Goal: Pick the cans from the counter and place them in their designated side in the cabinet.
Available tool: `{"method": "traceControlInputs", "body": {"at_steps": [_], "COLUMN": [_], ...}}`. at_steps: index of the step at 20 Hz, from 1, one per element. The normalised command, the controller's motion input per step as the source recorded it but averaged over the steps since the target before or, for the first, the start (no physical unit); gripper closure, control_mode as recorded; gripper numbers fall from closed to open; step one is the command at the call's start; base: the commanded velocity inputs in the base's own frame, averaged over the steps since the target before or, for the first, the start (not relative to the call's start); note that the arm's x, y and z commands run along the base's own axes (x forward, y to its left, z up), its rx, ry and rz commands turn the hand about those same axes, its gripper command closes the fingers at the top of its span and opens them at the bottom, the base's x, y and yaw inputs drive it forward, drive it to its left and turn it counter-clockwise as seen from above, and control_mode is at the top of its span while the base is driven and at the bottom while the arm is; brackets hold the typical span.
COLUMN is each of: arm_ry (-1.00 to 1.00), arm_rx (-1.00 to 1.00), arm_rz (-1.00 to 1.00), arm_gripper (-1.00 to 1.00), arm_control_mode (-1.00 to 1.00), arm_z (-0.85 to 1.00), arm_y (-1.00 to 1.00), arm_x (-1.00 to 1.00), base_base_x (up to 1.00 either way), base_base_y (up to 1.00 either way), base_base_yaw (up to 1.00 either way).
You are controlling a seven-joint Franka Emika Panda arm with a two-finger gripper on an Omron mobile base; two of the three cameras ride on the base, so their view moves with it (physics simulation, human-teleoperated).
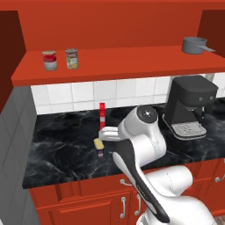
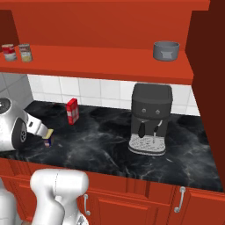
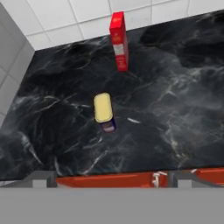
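End effector (image 3: 105, 175) open, nothing held, hovering above the blue tin (image 3: 105, 113) that sits on the black tabletop (image 3: 175, 109), near its front edge. Red box (image 3: 119, 41) upright behind it by the tiles. Yellow-green can (image 1: 71, 58) on cabinet shelf (image 1: 123, 66) beside red-and-white can (image 1: 49, 60).

A small rectangular tin (image 3: 104, 112), dark blue with a pale yellow top, stands on the black marble tabletop (image 3: 175, 109) towards its left end, near the front edge. A round yellow-green can (image 1: 71, 58) stands upright at the left of the red cabinet shelf (image 1: 132, 66).
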Motion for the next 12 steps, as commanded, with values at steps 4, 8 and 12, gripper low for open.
{"method": "traceControlInputs", "body": {"at_steps": [4,8,12], "arm_ry": [0.06,0.01,-0.01], "arm_rx": [0.00,0.00,0.00], "arm_rz": [0.06,0.06,0.05], "arm_gripper": [-1.00,-1.00,-1.00], "arm_control_mode": [-1.00,-1.00,-1.00], "arm_z": [-0.09,-0.11,-0.16], "arm_y": [0.10,0.09,0.07], "arm_x": [0.24,0.22,0.17], "base_base_x": [0.00,0.00,0.00], "base_base_y": [0.00,0.00,0.00], "base_base_yaw": [0.00,0.00,0.00]}}
